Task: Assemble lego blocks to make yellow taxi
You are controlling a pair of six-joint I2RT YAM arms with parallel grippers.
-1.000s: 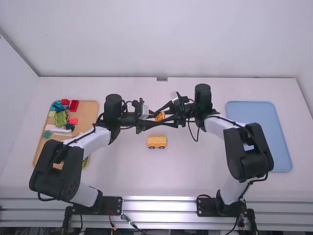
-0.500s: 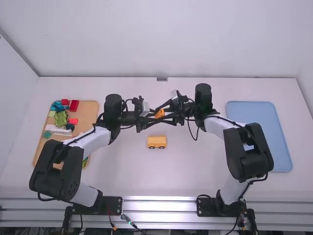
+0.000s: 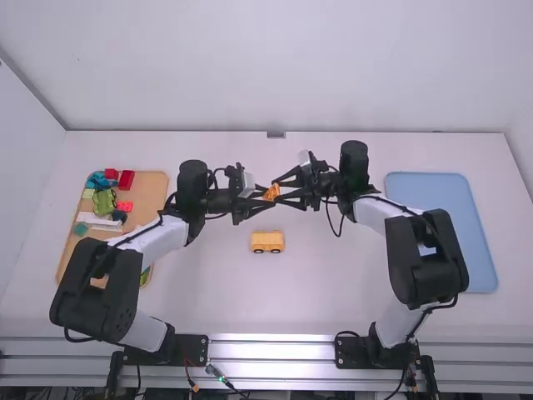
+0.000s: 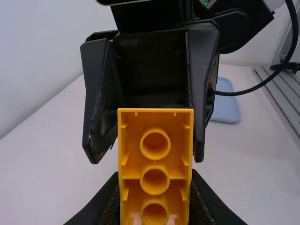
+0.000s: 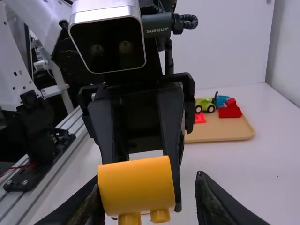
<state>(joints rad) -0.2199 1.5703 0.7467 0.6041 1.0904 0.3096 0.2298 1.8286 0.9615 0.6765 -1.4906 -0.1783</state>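
Above the table's middle, my left gripper is shut on an orange-yellow block. In the left wrist view, the block shows its hollow underside with round tubes between the fingers of my left gripper. My right gripper is at the block's right side, its fingers apart. Seen in the right wrist view, my right gripper stands open, and the block shows a smooth curved face and two pegs close to one finger. A yellow vehicle piece with dark wheels stands on the table, nearer the arm bases.
On the left, a tan tray holds several loose pieces: red blocks, a green toy car and a white piece among them. A blue tray lies at the right, partly behind the right arm.
My right gripper has drawn back a little to the right, away from the block. The block has tilted in my left gripper, and the left arm has barely moved.
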